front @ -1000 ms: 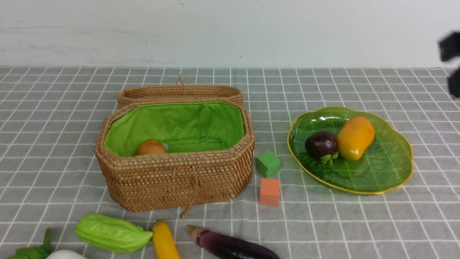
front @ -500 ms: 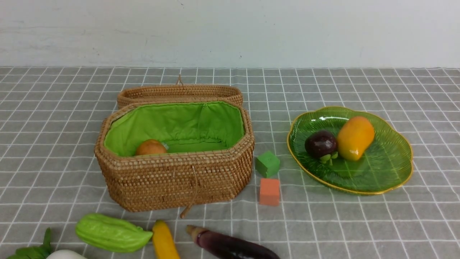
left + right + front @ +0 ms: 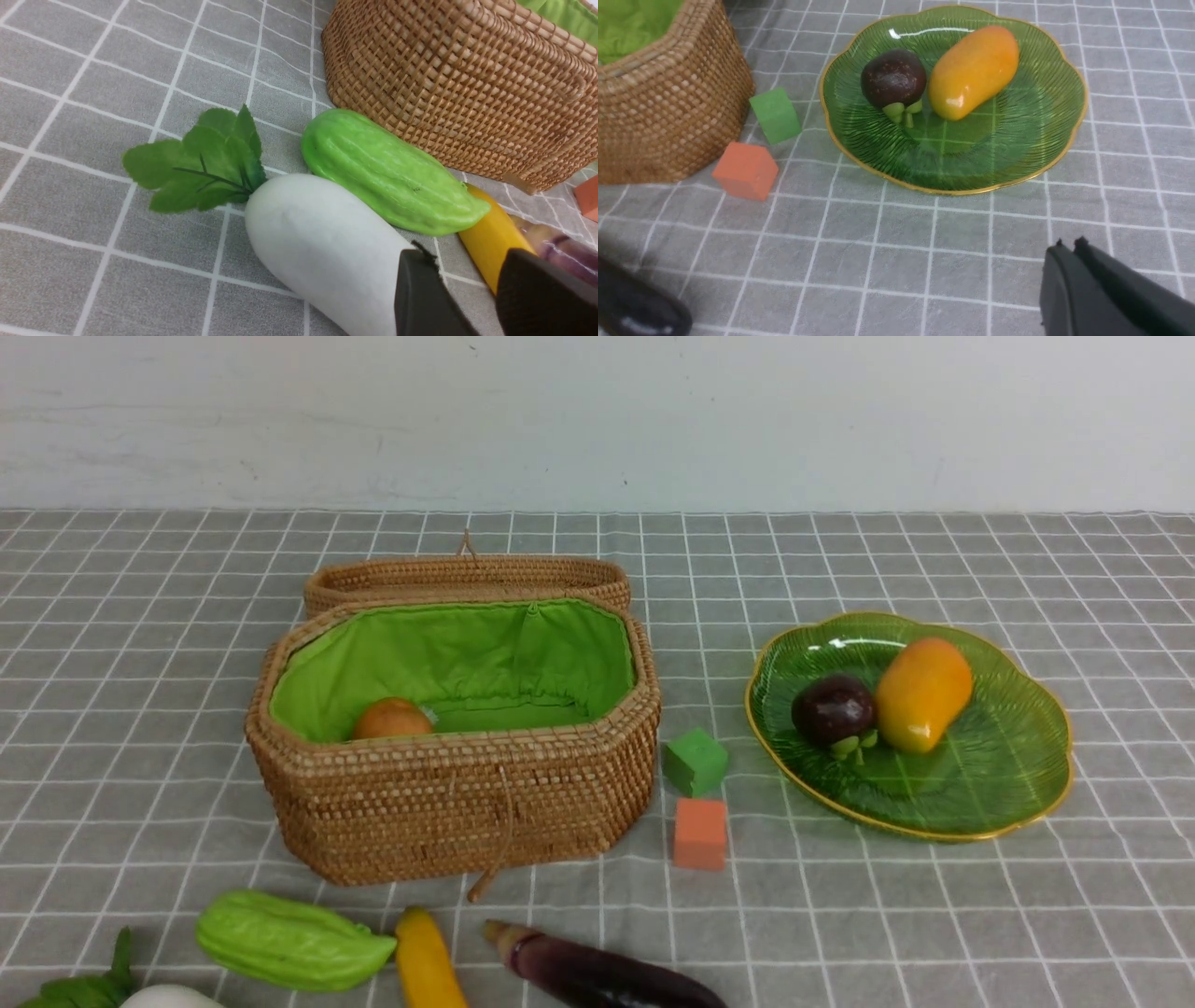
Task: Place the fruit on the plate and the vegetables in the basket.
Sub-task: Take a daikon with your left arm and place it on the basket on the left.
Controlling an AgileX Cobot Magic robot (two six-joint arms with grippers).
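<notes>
The mango and mangosteen lie on the green plate. A round brown-orange vegetable sits inside the basket. In front of the basket, on the cloth, lie the gourd, banana, eggplant and radish. My left gripper hovers open over the radish and banana, holding nothing. My right gripper is shut and empty, on the near side of the plate. Neither gripper shows in the front view.
A green cube and an orange cube sit between basket and plate. The woven lid leans behind the basket. A white wall closes the far side of the table.
The dark shape of the right arm at the front view's right edge a second ago has left that view. Nothing on the table has moved.
</notes>
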